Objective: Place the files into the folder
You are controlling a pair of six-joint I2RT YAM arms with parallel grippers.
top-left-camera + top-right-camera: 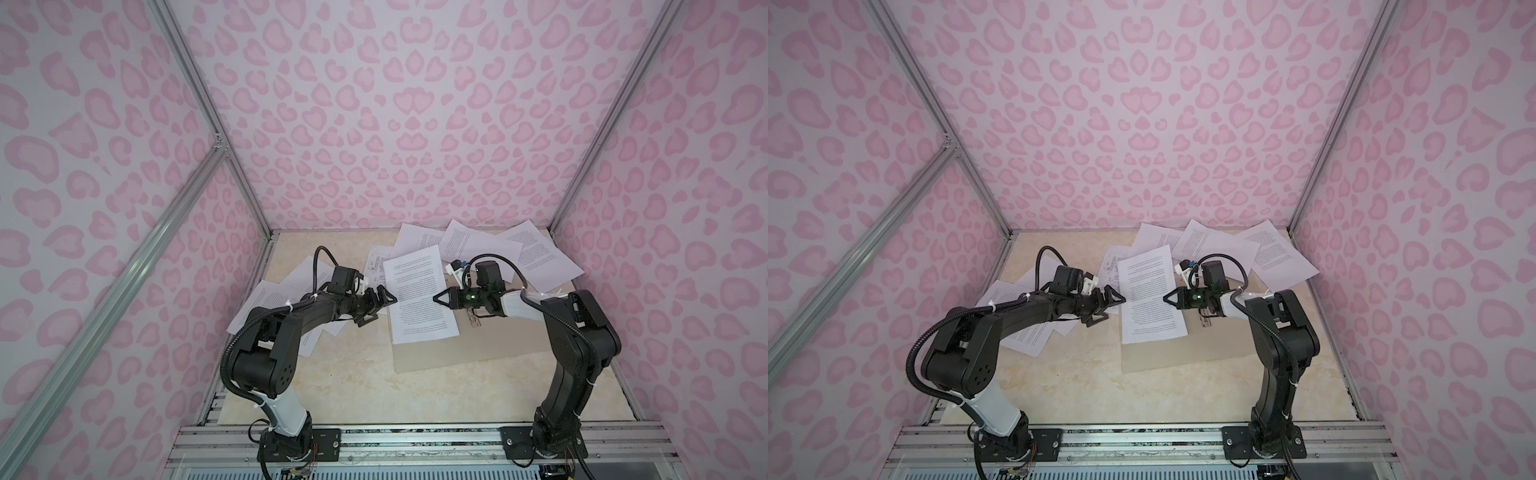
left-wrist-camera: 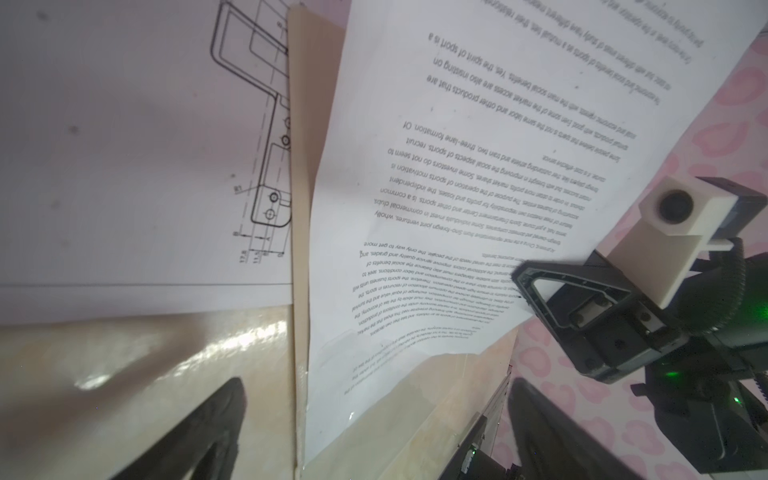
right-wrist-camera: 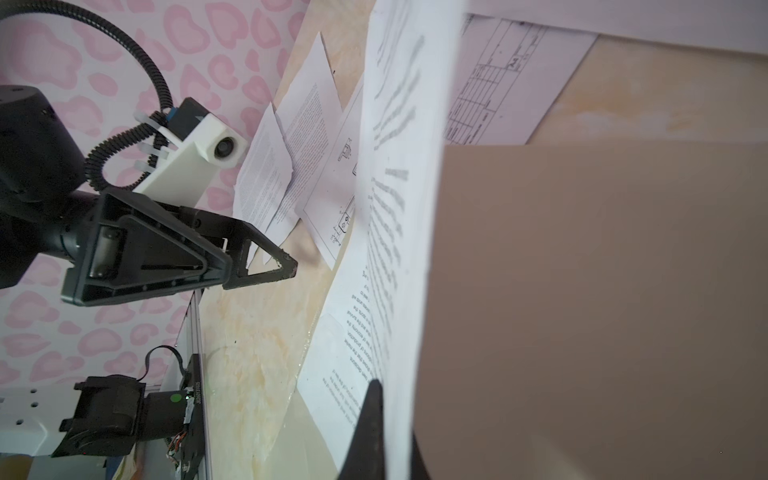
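Nearest my camera, a metal rail [image 1: 415, 434] ran along the front edge and carried both arm bases. Beyond it lay the pale marbled counter [image 1: 340, 386], closed in by pink spotted walls [image 1: 415, 124]. The files [image 1: 415, 241], loose white sheets, were scattered over the far half of the counter.

At far left, a few text sheets [image 1: 257, 303] lay overlapped, partly under the left arm. The left claw [image 1: 376, 308] hung just above the counter with its fingers wide apart, holding nothing. Its tips were just beside the left edge of a printed sheet [image 1: 415, 299]. Behind that claw, a drawing sheet [image 1: 374, 264] lay flat, one edge tucked beneath the printed sheet.

In the middle, the printed sheet partly covered the grey-beige folder [image 1: 478, 345], which lay flat, right of centre. The right claw [image 1: 437, 298] was pinched together on the sheet's right edge. In my right wrist view that gripped edge curled up off the folder, while the opposite edge rested on the folder.

At far right, by the back corner, three more text sheets [image 1: 544, 257] fanned over one another.
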